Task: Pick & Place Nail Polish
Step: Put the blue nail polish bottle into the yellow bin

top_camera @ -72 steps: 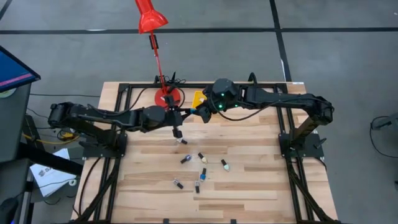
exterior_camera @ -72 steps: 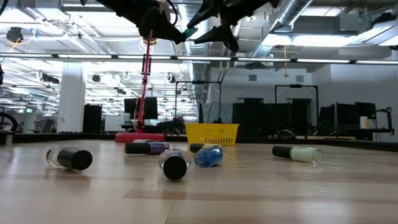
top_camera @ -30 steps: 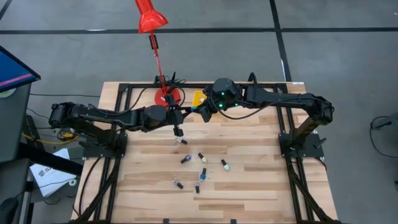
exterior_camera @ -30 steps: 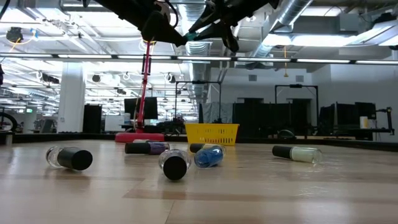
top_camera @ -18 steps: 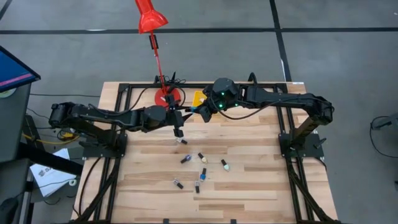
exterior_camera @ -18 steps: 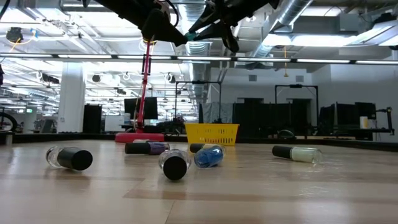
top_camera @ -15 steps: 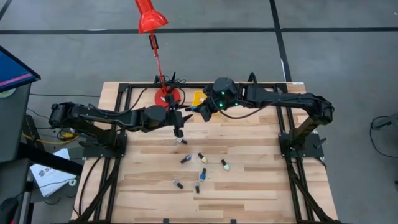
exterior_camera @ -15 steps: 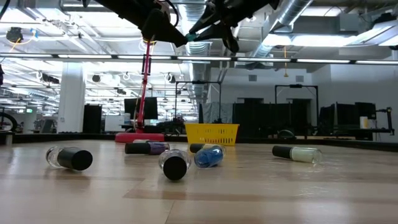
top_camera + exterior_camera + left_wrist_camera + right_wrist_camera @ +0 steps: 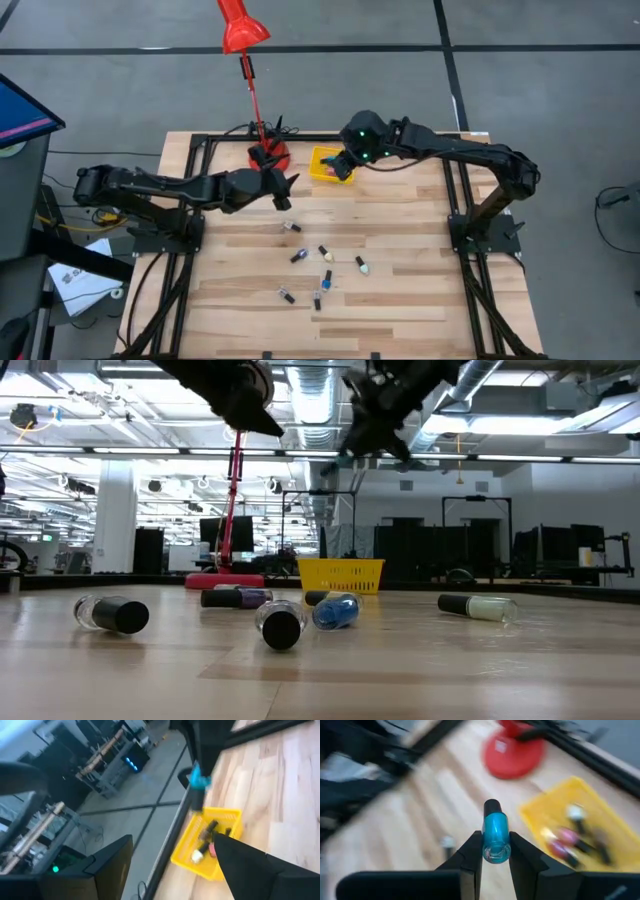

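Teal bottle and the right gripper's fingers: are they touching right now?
Touching. In the right wrist view the teal bottle sits pinched between the right gripper's two dark fingers, both pressed against its sides, with the yellow bin ahead.

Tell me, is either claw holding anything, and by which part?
The right gripper pinches a teal nail polish bottle by its glass body. The left gripper holds nothing.
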You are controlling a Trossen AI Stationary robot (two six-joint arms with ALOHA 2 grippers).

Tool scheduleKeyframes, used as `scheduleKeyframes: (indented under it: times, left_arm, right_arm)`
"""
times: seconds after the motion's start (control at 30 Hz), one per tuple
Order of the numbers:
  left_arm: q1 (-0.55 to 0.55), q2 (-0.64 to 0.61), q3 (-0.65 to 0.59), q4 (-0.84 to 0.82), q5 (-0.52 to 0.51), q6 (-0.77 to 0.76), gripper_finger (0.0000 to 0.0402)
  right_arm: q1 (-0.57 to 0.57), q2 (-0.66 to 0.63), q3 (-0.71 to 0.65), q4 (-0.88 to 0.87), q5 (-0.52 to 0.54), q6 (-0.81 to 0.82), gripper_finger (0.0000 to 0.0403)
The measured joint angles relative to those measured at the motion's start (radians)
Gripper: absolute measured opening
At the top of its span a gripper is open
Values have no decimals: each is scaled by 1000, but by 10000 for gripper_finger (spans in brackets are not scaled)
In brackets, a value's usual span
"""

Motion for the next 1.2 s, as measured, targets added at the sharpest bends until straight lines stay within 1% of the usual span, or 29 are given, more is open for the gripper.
scheduleKeyframes:
  times: [0.07,0.13,0.23,0.3,0.47,0.53,0.6,0.7,0.77,0.83,0.97,1.03,1.2]
  left_arm:
    - [0,-7,0,-3,0,-20,275]
    - [0,-11,0,-5,-1,-22,273]
    - [0,-10,0,-9,-2,-22,273]
    - [0,-10,0,-9,-4,-22,273]
    - [0,-10,0,-10,-11,-34,273]
    - [0,-10,0,-10,-19,-52,273]
    - [0,-10,0,-15,-24,-67,273]
    - [1,-10,0,-16,-25,-68,273]
    - [0,-10,0,-17,-25,-69,273]
    - [1,-10,0,-18,-26,-71,273]
    - [0,-10,0,-19,-30,-71,273]
    - [0,-10,0,-18,-31,-71,273]
    - [0,-10,0,-19,-30,-71,273]
  right_arm:
    - [-23,22,3,-46,52,-24,60]
    - [-46,41,-5,-118,81,-39,60]
    - [-67,92,3,-98,93,-55,61]
    - [-80,123,-1,-135,93,-66,61]
    - [-87,212,-1,-93,83,-102,61]
    - [-87,239,1,-49,80,-105,61]
    - [-87,246,-1,-54,77,-108,61]
    - [-87,270,5,12,75,-116,61]
    - [-93,275,-1,4,73,-118,61]
    - [-92,296,5,69,71,-121,61]
    - [-98,347,18,77,24,-124,61]
    - [-98,366,28,86,21,-124,61]
    - [-105,373,32,109,4,-133,61]
